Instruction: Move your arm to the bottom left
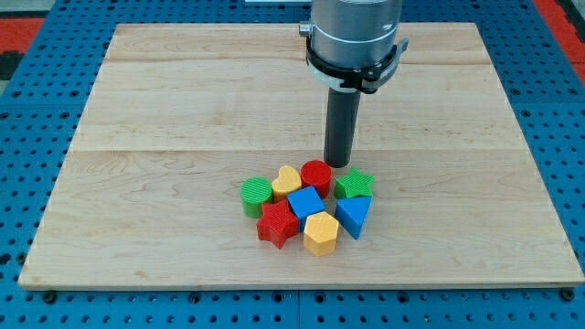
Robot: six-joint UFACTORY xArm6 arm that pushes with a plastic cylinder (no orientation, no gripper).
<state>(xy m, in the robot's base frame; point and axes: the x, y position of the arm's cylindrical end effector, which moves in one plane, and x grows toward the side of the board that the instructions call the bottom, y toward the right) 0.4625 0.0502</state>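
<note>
my tip (338,164) bare rod, no pincer, just above red cylinder (315,174)

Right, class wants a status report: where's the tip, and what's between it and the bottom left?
My tip just above red cylinder, beside green star. Bottom-left corner of board not reached. Block cluster sits on the direct path.

The dark rod (341,128) is held straight up and down under a big grey wrist (354,37) (near the top edge). My tip (338,164) is set down near the middle.
</note>
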